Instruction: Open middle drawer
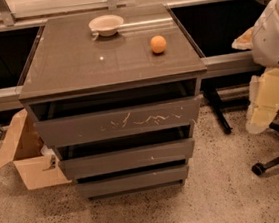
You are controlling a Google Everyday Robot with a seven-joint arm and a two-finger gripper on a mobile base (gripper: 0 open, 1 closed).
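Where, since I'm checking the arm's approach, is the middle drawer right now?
In the camera view, the middle drawer sits centre frame, below the scratched top drawer front and above the bottom drawer front; the gripper hangs apart at the right edge.
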